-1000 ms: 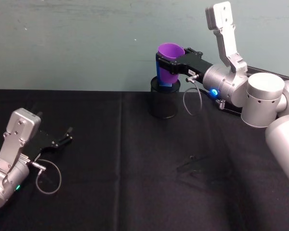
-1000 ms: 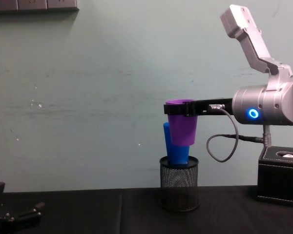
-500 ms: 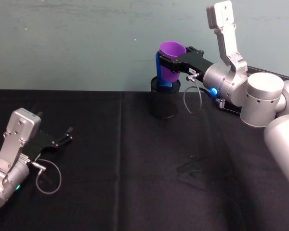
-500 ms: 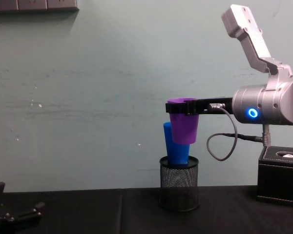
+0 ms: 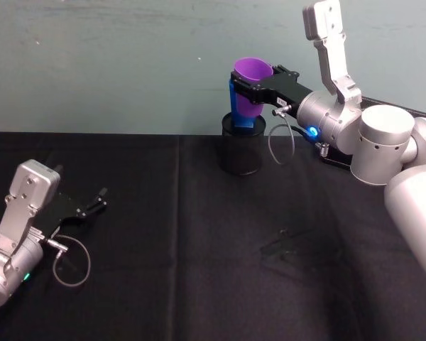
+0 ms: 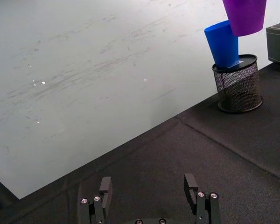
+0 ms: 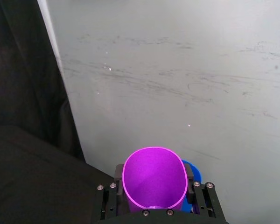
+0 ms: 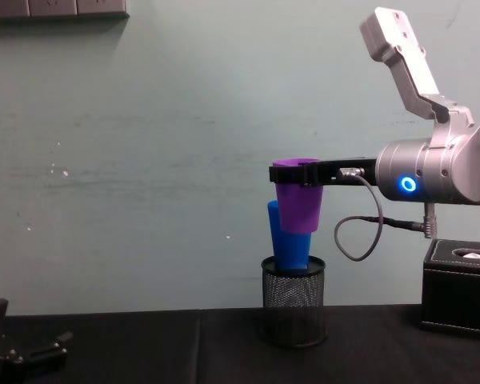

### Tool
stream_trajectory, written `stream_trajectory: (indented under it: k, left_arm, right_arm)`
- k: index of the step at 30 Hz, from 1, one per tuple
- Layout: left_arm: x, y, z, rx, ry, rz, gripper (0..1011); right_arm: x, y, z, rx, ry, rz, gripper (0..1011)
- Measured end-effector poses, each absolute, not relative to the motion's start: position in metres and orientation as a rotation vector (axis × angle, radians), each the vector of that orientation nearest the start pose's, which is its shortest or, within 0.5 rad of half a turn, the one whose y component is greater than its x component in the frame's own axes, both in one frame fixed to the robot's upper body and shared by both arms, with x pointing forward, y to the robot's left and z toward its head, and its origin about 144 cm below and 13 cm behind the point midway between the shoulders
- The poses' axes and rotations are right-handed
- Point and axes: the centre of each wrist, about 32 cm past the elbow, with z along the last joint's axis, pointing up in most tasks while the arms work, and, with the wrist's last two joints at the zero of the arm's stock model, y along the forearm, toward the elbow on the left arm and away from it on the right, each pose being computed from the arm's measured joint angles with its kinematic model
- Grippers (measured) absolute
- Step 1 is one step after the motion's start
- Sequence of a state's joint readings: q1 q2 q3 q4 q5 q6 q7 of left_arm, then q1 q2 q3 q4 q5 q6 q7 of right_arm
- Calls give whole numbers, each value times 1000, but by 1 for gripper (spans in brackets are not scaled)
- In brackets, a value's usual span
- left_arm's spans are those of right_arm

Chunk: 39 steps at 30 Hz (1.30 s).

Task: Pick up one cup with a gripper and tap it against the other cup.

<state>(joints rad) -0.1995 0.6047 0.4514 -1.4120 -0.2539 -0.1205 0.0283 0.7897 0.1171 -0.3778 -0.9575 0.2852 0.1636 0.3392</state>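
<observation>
A scuffed, pale grey-green wall (image 8: 144,160) backs a table (image 5: 199,256) draped in black cloth.

The purple cup (image 8: 298,210) hangs upright in the air at the table's far side, right of centre. Its lower part is beside the upper part of the blue cup (image 8: 283,240). In the chest and left wrist views the two overlap, so they look to be touching, but I cannot tell true contact from a near miss.

The right gripper (image 8: 293,173) is clamped on the purple cup just below its rim, one slim black jaw on either side, and reaches in level from the right. The blue cup is upright on top of an upturned black pot (image 8: 294,302) that stands on the cloth. A black box (image 8: 460,292) sits right of the pot. The left gripper (image 6: 148,189) lies parked with its jaws apart near the table's near left, well apart from the cups.

The lift looks done, and the step in hand seems to be the tap itself. The next move probably calls for a small, gentle push leftward into the blue cup. That cup only stands loose on the pot and could shift or tip.

Both cups are smooth, tapered plastic, likely light and a little slippery. The purple cup's mouth shows round, not squashed. The pot is a stiff wire-mesh cylinder.
</observation>
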Motion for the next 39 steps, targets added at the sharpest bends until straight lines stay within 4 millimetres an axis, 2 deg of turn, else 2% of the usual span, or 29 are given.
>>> stream_trajectory:
  k: [39]
  left_arm:
    - [489,310,1140,305,-285,1248,1012]
  right_arm:
    - [658,-185,1270,-73,-6,-1008,726]
